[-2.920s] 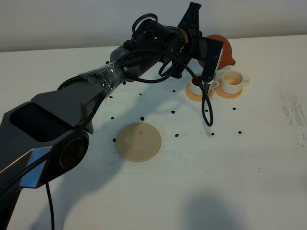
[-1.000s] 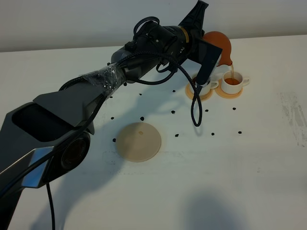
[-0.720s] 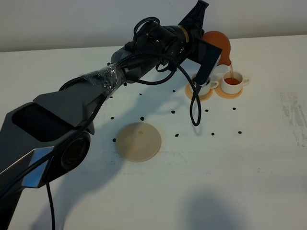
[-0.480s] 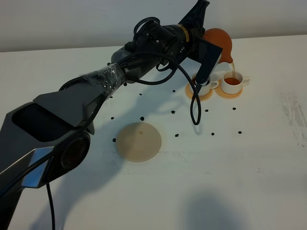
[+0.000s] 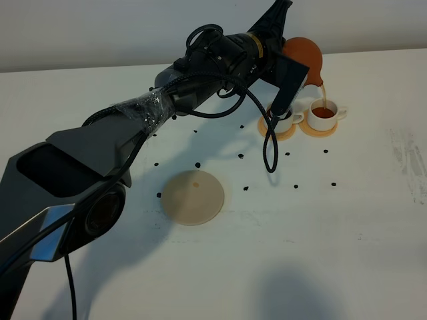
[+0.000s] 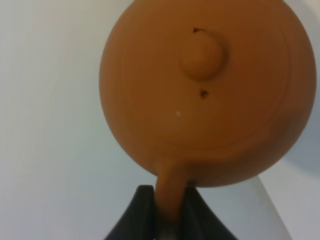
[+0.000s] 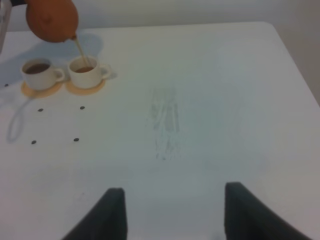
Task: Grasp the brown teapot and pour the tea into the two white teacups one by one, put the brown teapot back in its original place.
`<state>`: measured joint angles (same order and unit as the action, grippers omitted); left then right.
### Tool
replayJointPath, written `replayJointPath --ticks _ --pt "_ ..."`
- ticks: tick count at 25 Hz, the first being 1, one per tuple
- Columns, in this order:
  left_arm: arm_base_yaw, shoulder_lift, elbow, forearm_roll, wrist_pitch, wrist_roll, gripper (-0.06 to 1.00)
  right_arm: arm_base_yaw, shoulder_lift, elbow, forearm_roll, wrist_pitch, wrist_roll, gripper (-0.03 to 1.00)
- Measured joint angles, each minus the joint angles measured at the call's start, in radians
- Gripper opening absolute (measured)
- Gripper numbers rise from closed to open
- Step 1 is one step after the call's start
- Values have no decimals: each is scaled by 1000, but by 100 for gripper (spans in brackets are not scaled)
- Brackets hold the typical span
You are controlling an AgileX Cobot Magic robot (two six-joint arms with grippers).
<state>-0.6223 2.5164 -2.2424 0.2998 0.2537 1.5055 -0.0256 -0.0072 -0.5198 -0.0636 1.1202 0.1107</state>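
We see a white tabletop [image 5: 347,220] filling most of the exterior high frame. A flat round pale tan disc [image 5: 193,197] lies left of centre. Two small round orange coasters [image 5: 320,132] sit side by side at upper right. Small black dots [image 5: 246,187] are scattered across the middle, and a faint grey scuff [image 5: 408,163] marks the right edge.

A table [image 5: 347,220] seen from above. Toward its far edge, right of centre, two teacups stand side by side, nearly touching, each on its own coaster: the left cup [image 5: 285,121] on the left coaster [image 5: 273,133], the right cup [image 5: 323,113] on the right coaster [image 5: 320,131]. Tea lies in both. A teapot [image 5: 303,56] hangs tilted just behind and above the right cup, its handle between the left gripper's [image 6: 167,220] fingers, a stream falling into that cup. A flat round disc [image 5: 193,197] lies well apart, nearer and to the left.
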Motion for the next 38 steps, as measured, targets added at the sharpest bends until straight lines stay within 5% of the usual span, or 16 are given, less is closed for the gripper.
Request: replayJointPath --ticks 38 --pt "-1 0 0 0 -38 72 12 0 0 0 0 0 0 43"
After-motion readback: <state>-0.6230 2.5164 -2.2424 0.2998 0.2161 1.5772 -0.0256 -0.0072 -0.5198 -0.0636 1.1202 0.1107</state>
